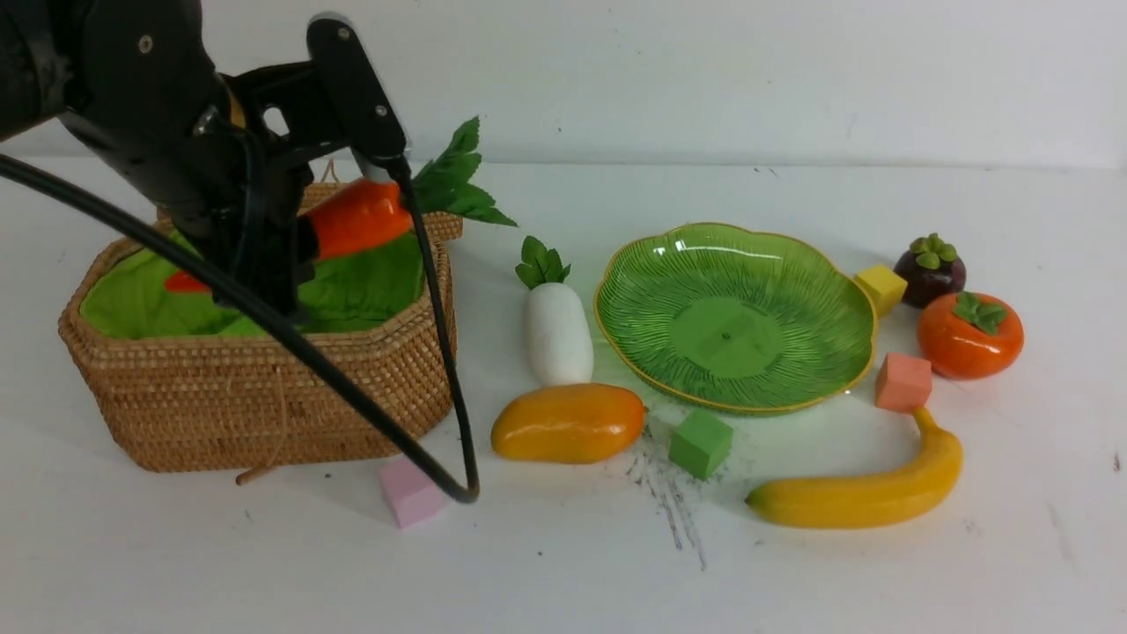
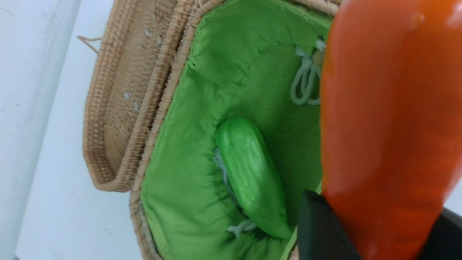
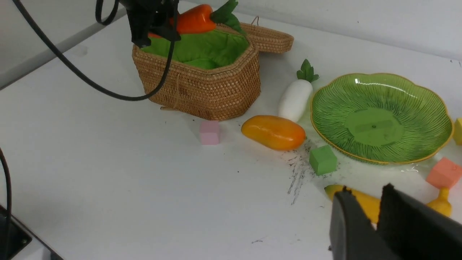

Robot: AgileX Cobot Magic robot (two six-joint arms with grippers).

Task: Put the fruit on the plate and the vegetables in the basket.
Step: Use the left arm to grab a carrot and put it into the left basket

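My left gripper (image 1: 264, 251) is shut on the orange-red carrot (image 1: 357, 216) and holds it over the open wicker basket (image 1: 255, 405). In the left wrist view the carrot (image 2: 386, 126) sits between the black fingers (image 2: 317, 227), above the cucumber (image 2: 249, 173) lying on the green lining. The radish (image 1: 559, 330) and mango (image 1: 568, 423) lie between the basket and the empty green plate (image 1: 735, 317). The banana (image 1: 867, 493), persimmon (image 1: 968, 339) and mangosteen (image 1: 929, 273) lie to the plate's right. My right gripper (image 3: 366, 196) is partly open and empty, above the banana (image 3: 364, 204).
Foam cubes lie about: pink (image 1: 409, 493) in front of the basket, green (image 1: 700, 443) by the mango, salmon (image 1: 902, 381) and yellow (image 1: 880, 286) by the plate's right rim. The basket's lid (image 2: 122, 108) lies open behind it. A black cable (image 1: 440, 352) hangs past the basket's front.
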